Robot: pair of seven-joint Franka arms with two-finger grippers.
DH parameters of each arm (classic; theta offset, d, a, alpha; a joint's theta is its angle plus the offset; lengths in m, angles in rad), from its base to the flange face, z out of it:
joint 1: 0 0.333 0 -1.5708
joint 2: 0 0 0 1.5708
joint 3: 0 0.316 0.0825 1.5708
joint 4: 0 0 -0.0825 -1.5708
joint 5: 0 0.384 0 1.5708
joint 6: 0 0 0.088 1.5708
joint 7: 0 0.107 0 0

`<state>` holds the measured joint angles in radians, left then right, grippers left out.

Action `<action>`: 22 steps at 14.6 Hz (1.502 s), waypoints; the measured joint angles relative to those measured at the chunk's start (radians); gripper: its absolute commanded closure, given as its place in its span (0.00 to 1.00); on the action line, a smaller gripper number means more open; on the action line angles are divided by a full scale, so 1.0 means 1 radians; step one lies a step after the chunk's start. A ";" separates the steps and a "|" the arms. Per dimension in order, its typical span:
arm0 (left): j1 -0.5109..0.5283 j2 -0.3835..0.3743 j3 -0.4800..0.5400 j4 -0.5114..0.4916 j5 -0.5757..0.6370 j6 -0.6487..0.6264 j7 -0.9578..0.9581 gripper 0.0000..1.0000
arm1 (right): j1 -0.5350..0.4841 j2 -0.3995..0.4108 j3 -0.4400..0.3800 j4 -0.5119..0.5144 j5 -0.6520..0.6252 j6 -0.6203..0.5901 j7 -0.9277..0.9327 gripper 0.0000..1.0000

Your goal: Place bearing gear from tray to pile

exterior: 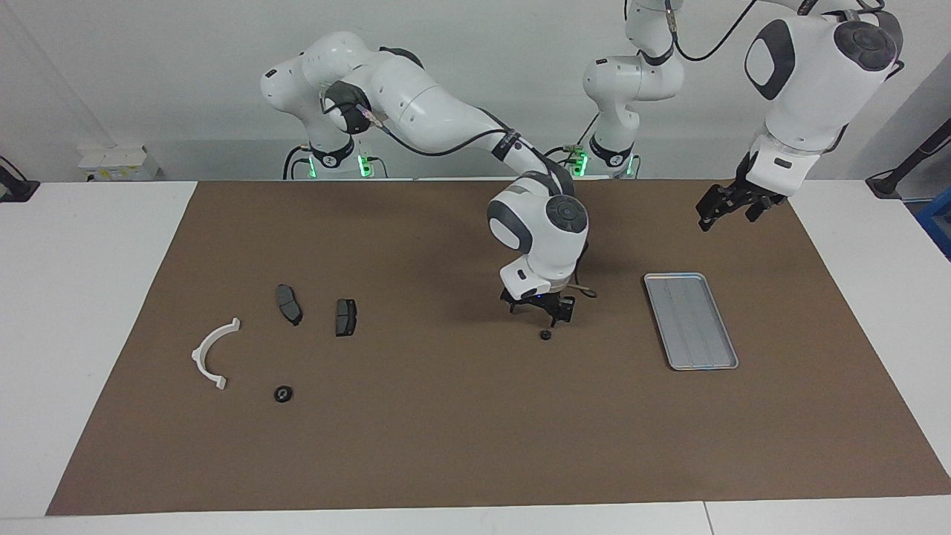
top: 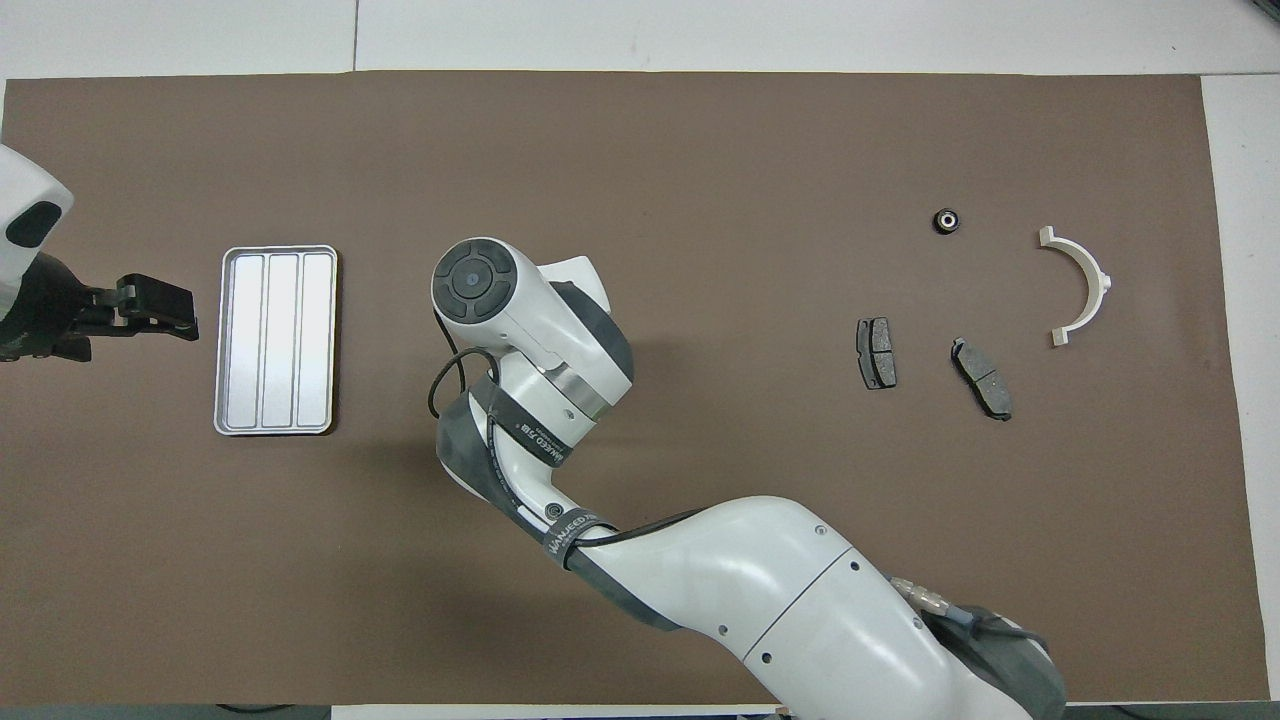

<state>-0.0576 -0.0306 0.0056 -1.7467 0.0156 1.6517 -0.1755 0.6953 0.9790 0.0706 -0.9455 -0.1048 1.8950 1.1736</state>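
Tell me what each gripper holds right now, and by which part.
Nothing is held. The right gripper hangs open just above the small gear on the mat; the left gripper waits open near the tray.

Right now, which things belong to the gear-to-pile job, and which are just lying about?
In the job:
- bearing gear under the right tool
- tray
- pile: white arc, two brake pads, second bearing gear

Lying about:
- left tool, waiting
- brown mat
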 measured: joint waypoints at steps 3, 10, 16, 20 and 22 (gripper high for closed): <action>0.000 0.000 -0.004 0.051 -0.001 -0.099 0.002 0.00 | 0.004 0.022 -0.004 0.036 0.000 -0.003 0.001 0.00; 0.001 -0.002 -0.006 0.089 -0.007 -0.157 0.027 0.00 | 0.003 0.029 -0.025 0.051 0.000 -0.002 0.001 0.03; 0.001 -0.008 -0.010 0.089 -0.008 -0.160 0.030 0.00 | 0.003 0.032 -0.029 0.057 0.000 0.006 0.001 0.42; 0.001 -0.008 -0.010 0.089 -0.008 -0.161 0.030 0.00 | 0.002 0.032 -0.030 0.071 0.000 0.011 0.001 0.79; 0.001 -0.008 -0.011 0.089 -0.008 -0.162 0.030 0.00 | 0.002 0.031 -0.030 0.078 0.000 0.013 0.001 0.86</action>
<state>-0.0564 -0.0387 -0.0049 -1.6577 0.0075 1.4900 -0.1452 0.6977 1.0103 0.0407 -0.8676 -0.1048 1.9083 1.1750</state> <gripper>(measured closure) 0.000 0.683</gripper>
